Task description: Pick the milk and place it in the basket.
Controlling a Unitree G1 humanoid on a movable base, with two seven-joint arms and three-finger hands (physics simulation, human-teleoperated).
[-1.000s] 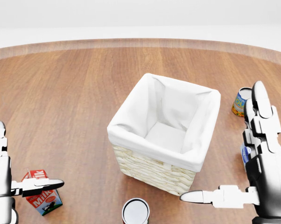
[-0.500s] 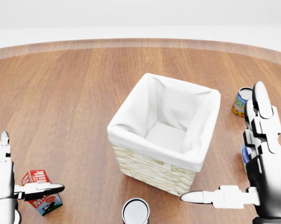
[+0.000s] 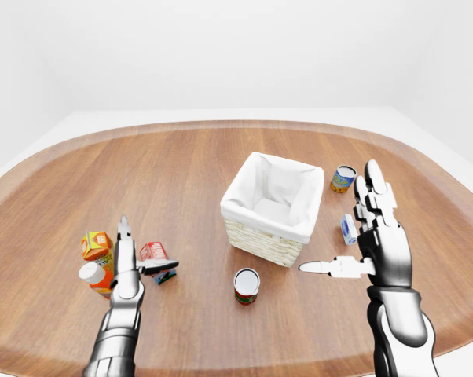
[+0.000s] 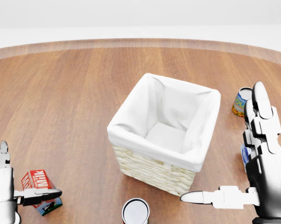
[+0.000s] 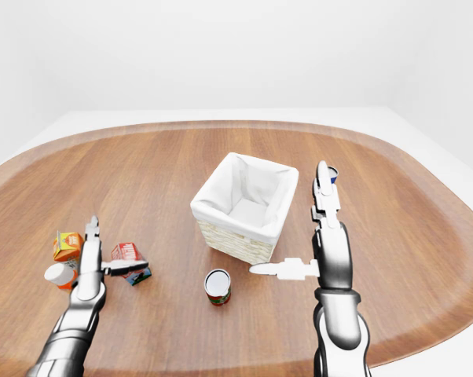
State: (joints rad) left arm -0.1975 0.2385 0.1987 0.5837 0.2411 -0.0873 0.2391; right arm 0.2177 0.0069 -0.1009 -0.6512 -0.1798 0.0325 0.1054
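Observation:
The milk carton (image 4: 37,181), red and white with "Milk" printed on it, stands on the wooden table at the bottom left of the head view. My left hand (image 3: 147,250) is open right beside it. The thumb (image 4: 42,193) lies across the carton's lower face and the fingers (image 4: 2,161) point up to its left, not closed round it. The wicker basket (image 4: 147,167) with a white cloth liner sits in the middle and holds nothing. My right hand (image 3: 339,217) is open to the right of the basket, thumb pointing toward it.
A red-labelled can (image 3: 246,284) stands below the basket. Right of the basket are a second can (image 3: 344,178) and a small blue-and-white carton (image 3: 348,229) beside my right hand. An orange carton (image 3: 96,245) and a white-capped orange bottle (image 3: 95,277) stand left of the milk.
My left hand has sunk toward the bottom left of the head view, and its thumb now crosses lower on the milk carton. The right hand and basket have not moved.

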